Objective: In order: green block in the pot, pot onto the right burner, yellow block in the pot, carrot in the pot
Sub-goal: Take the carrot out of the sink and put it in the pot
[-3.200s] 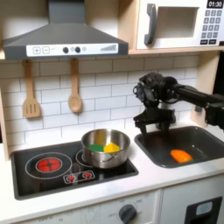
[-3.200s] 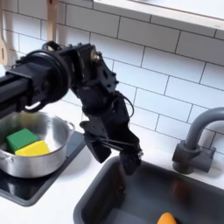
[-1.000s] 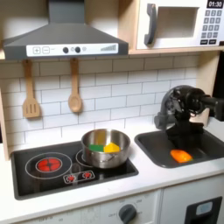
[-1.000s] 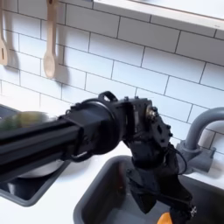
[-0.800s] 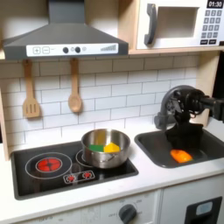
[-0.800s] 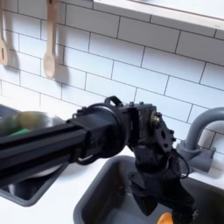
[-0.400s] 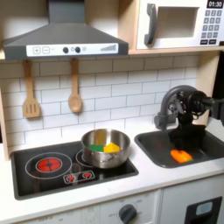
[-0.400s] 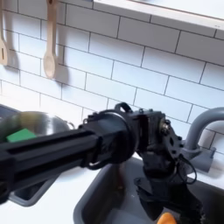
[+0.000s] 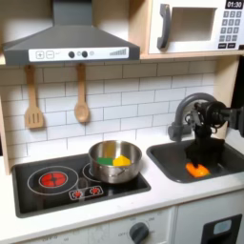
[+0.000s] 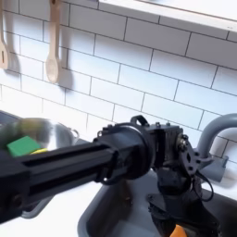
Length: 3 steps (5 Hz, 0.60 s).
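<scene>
While the small orange plastic carrot (image 9: 196,170) lies in the dark grey rectangular sink (image 9: 168,155), under the gripper (image 9: 199,162), the shiny silver pot (image 9: 115,162) on a burner holds green block (image 9: 104,160) and yellow block (image 9: 121,160) | second exterior view: carrot (image 10: 173,231) just below fingers; opening unclear | left: carrot into pot.

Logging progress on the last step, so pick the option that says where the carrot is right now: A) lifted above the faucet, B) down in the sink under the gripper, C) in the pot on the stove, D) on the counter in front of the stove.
B: the carrot lies on the sink floor, the gripper lowered over it.
</scene>
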Motion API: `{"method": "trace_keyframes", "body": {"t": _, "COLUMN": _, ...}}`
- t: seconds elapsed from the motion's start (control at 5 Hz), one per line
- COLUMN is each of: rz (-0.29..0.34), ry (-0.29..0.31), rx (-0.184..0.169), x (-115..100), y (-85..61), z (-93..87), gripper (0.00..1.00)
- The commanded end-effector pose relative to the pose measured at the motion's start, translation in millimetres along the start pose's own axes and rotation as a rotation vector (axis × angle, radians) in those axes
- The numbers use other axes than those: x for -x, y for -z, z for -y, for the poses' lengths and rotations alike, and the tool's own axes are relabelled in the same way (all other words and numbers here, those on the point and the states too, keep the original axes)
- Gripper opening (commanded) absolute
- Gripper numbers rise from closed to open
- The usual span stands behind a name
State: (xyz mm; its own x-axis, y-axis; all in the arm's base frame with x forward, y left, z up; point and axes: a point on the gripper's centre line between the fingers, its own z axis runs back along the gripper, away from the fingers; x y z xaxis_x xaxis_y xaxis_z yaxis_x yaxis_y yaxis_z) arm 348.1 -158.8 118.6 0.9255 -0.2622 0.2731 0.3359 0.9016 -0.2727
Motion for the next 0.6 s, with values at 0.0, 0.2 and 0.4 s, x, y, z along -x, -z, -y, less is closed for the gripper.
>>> {"method": "trace_keyframes", "body": {"t": 0.0, "rz": -0.008, "ry": -0.054, "rx": -0.053, "x": -3.6, "y": 6.0, "z": -10.3, "gripper": 1.00}}
{"method": "trace_keyframes", "body": {"t": 0.2, "rz": -0.009, "ry": -0.064, "rx": -0.070, "x": -5.3, "y": 9.0, "z": -13.9, "gripper": 1.00}}
{"method": "trace_keyframes", "body": {"t": 0.4, "rz": -0.007, "ry": -0.070, "rx": -0.074, "x": -9.1, "y": 15.2, "z": -11.2, "gripper": 1.00}}
